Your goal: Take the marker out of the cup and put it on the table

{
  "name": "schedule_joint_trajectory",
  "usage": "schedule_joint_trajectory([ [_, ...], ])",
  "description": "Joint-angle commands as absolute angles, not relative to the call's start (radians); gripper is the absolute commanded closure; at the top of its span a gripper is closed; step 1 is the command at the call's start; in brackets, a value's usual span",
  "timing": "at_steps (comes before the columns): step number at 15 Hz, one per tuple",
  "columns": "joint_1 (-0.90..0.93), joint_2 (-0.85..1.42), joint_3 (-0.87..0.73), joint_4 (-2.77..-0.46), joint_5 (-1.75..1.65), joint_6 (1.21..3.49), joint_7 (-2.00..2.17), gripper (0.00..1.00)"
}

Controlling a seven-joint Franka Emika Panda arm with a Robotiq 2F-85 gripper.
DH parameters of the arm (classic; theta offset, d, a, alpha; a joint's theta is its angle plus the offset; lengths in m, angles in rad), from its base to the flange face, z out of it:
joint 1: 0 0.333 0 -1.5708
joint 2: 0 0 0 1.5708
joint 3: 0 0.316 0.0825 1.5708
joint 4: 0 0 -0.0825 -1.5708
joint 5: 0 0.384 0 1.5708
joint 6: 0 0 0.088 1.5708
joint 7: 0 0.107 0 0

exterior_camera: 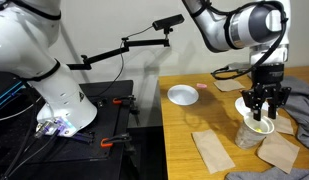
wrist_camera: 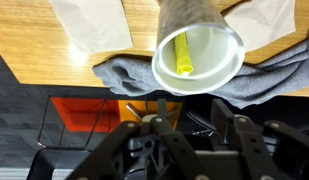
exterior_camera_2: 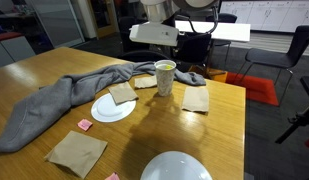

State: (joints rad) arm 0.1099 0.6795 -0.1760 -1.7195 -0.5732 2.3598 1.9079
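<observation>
Office space in the background, desks and chairs past the far side. Light wood table [exterior_camera_2: 222, 130] carries everything.

Cup [exterior_camera_2: 165, 82] stands upright, upper centre of the frame in an exterior view. Same cup [exterior_camera: 252, 134] sits lower right in an exterior view.

Marker [wrist_camera: 183, 54] is inside the cup, leaning on the inner wall. Wrist view looks straight down the opening and the marker lies left of centre in it. Its yellow tip also shows at rim level [exterior_camera_2: 166, 67]. Marker is not on the table.

Tool [exterior_camera: 264, 112] hangs directly over the cup, fingers pointing down and spread apart, nothing between them. Tips are some way above the rim; they don't touch it. In the wrist view the tool comes in from the bottom edge, finger linkages either side of centre with a clear gap.

Around the cup:
- Grey cloth [exterior_camera_2: 64, 105] is draped across the left half of the frame and runs up behind the cup.
- White plate [exterior_camera_2: 106, 112] sits left of the cup, with a brown napkin [exterior_camera_2: 121, 93] lying partly on it.
- Second napkin [exterior_camera_2: 196, 98] lies just right of the cup.
- Third napkin [exterior_camera_2: 77, 152] is at lower left.
- White bowl [exterior_camera_2: 177, 168] is cut off by the bottom edge.
</observation>
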Motion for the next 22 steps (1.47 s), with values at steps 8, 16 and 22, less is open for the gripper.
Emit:
schedule_joint_trajectory([
  [8,0.107,0.726,-0.192,-1.702,-0.472,2.474,1.845,0.67],
  [16,0.106,0.742,-0.195,-1.690,-0.369,2.475,1.755,0.66],
  [22,0.108,0.765,-0.201,-1.664,-0.343,2.466,1.743,0.67],
])
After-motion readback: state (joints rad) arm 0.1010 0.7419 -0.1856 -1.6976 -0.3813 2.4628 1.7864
